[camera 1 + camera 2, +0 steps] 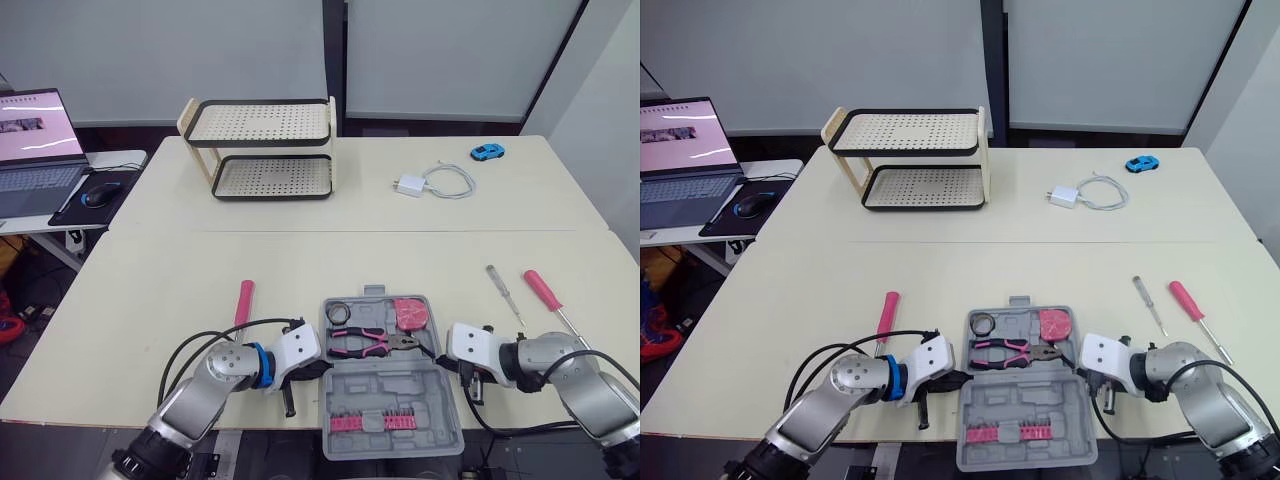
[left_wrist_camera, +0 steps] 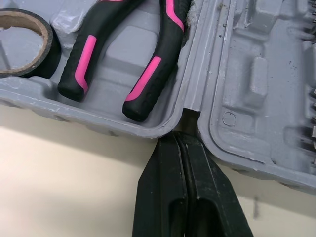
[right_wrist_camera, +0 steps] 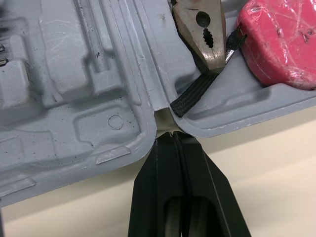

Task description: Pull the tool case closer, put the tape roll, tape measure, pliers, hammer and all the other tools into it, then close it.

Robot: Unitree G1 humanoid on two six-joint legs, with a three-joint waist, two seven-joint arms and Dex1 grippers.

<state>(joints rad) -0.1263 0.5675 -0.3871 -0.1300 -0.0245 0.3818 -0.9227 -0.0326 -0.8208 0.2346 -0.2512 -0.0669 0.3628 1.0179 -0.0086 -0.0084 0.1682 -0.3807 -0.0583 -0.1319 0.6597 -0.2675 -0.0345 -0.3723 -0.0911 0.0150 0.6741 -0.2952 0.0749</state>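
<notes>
Your tool case (image 1: 392,392) lies open at the table's near edge, between both grippers. Your left gripper (image 2: 181,140) has its 2 fingers pressed together, tips at the case's hinge notch. Your right gripper (image 3: 172,137) is likewise closed at the opposite notch. The tape roll (image 1: 339,313), pliers (image 1: 365,343) and tape measure (image 1: 409,314) sit in the far half.
</notes>
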